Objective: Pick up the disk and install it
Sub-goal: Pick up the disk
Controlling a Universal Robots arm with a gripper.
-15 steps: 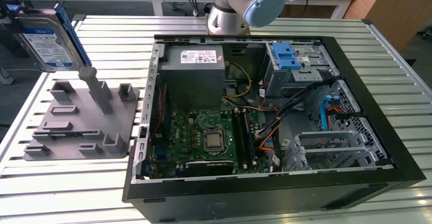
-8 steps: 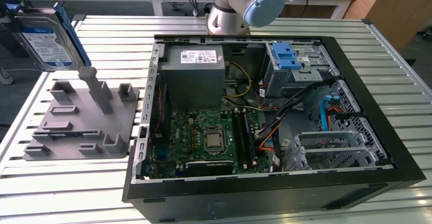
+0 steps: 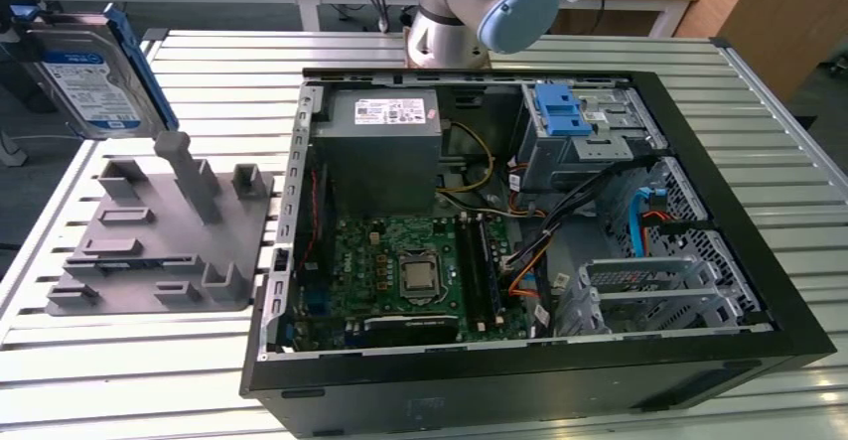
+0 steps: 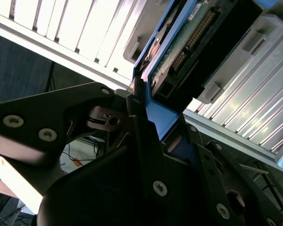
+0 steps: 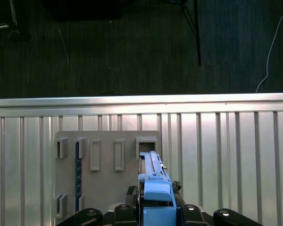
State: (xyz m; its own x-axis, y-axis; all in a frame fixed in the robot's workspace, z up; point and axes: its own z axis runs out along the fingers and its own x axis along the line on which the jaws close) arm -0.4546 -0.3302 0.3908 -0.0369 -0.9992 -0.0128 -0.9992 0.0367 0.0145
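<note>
**Exterior view.** The disk (image 3: pixel 90 73) hangs tilted in the air at the exterior view's left. It is above the grey fixture (image 3: pixel 159 236) and well apart from the open case (image 3: pixel 530 400). Inside the case, loose cables (image 3: pixel 557 221) run just beside the silver bay (image 3: pixel 656 286).

**Second wrist view.** The gripper (image 4: pixel 151 117) is closed on the disk, its dark fingers (image 4: pixel 141 141) clamping the blue rail (image 4: pixel 158 120) at one end. The drive body overhangs beyond the grip.

**First wrist view.** The rail stands edge-on over the fixture, near one of its slots.

**Risks, as judged:**
- The hold is on plastic at one end only, so the overhanging weight could flex the rail or let the disk pivot or slip during a fast swing.
- A tilted disk could strike the case rim or jam askew at the bay.
- The cables could snag the disk or be pinched beneath it.
</note>
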